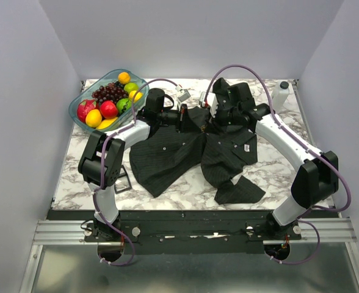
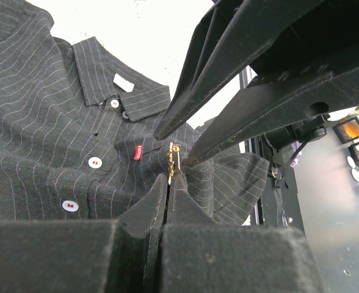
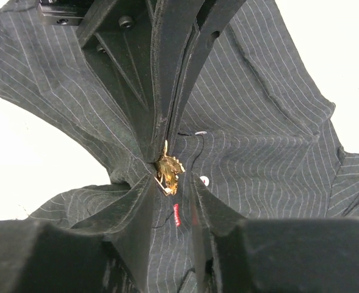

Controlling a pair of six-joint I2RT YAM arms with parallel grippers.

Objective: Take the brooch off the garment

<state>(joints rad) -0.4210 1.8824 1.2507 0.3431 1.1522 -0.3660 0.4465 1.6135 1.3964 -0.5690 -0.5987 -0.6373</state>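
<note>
Item: the garment [image 1: 167, 155], a black pinstriped shirt, lying crumpled on the marble table [image 1: 76, 177]. Landmark: the small red tab [image 2: 138, 152] sewn on its front. The brooch [image 2: 172, 160] is gold and pinned in a raised fold of cloth just beside the red tab, on the side away from the white buttons [image 2: 94, 162]. Left gripper [image 2: 168, 182]: jaws pressed together, pinching one end of the brooch, just beside the red tab. Right gripper [image 3: 172, 180]: jaws narrowly parted, one finger on either side of the brooch, near the red tab; whether it touches the brooch cannot be told. Fruit bowl [image 1: 76, 111]: well apart from the red tab.
</note>
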